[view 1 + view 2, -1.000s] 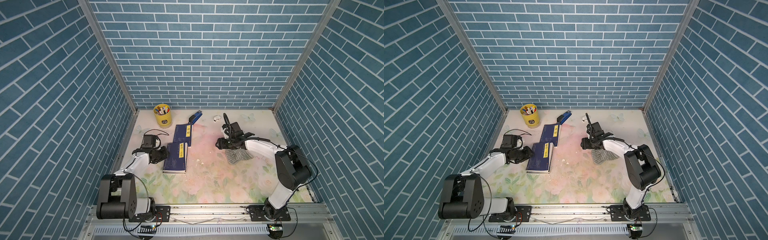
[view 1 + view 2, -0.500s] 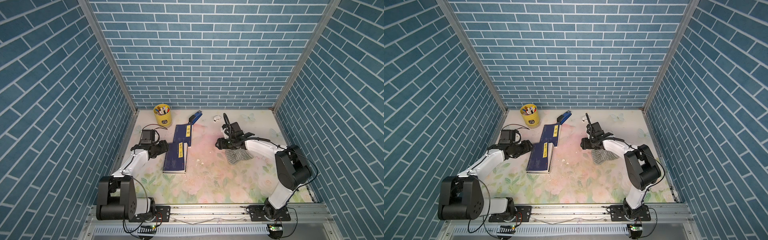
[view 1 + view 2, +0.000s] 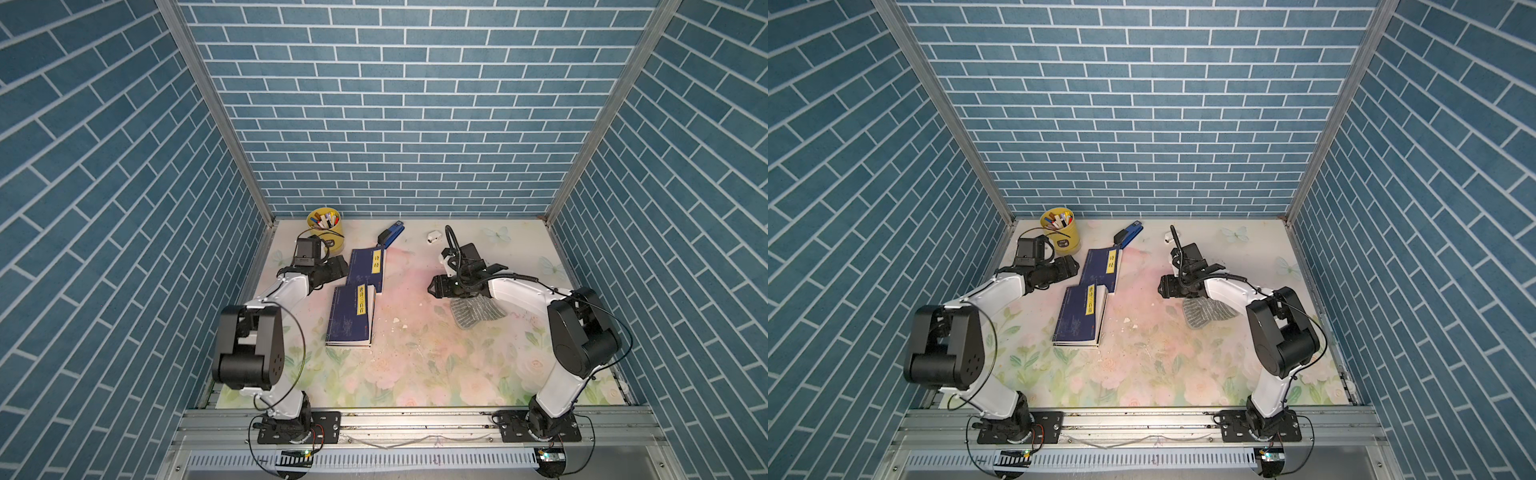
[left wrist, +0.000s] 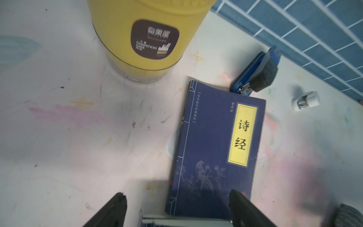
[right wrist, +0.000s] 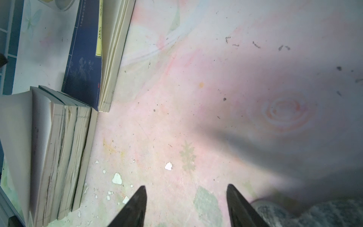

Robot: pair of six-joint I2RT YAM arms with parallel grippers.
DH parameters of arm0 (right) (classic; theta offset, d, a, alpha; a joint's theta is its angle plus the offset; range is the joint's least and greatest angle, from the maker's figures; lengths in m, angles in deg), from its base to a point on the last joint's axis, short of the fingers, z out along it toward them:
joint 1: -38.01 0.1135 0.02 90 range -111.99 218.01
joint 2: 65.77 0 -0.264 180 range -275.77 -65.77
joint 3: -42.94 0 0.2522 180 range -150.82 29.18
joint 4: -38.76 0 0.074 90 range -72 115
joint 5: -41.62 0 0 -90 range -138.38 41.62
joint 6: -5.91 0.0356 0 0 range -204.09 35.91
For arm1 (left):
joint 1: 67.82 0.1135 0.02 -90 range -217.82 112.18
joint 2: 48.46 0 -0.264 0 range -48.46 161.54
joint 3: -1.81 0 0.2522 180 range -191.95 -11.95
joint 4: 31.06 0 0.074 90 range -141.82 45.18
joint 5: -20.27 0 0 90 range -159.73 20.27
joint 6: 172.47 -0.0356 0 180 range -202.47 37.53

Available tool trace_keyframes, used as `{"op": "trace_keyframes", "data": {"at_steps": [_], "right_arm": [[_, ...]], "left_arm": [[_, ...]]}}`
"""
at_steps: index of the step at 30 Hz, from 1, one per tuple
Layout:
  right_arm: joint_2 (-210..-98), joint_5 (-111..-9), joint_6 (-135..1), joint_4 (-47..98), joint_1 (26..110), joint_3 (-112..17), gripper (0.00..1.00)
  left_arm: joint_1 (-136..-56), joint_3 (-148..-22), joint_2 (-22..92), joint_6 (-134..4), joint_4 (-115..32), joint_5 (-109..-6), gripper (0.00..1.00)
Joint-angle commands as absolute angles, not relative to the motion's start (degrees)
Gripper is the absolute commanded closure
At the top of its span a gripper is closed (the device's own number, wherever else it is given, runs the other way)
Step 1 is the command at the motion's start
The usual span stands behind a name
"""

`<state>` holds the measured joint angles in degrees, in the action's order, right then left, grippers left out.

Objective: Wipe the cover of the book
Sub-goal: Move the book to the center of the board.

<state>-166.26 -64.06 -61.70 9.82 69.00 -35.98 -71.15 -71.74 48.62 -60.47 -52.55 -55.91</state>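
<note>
Both top views look steeply down from high in front of the far book (image 3: 365,266), toward the wall (image 3: 395,124) behind it. The left wrist view hangs close above it; the right wrist view faces it low, from farther off. All four share it.

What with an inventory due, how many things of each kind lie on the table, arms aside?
books: at least 3
cup of pens: 1
stapler: 1
cloth: 1
small white object: 1
total: at least 7
</note>
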Motion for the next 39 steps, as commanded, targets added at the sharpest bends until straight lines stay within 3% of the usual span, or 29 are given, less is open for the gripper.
{"op": "trace_keyframes", "data": {"at_steps": [1,13,28,39], "right_arm": [[-164.7,-63.7,-63.9,8.4,68.8,-37.6,0.35],[-162.4,-61.4,-64.5,8.1,68.8,-35.9,0.35],[-164.5,-61.1,-64.7,8.5,68.7,-39.3,0.35],[-168.9,-60.8,-64.1,7.6,68.6,-42.8,0.35]], "left_arm": [[-72.4,-75.6,53.9,-63.7,-51.2,-54.7,0.13],[-75.3,-84.7,66.5,-66.1,-52.8,-51.0,0.18],[-80.2,-92.9,72.8,-71.8,-58.4,-50.9,0.35],[-83.9,-95.7,75.2,-71.1,-59.1,-48.6,0.37]]}}
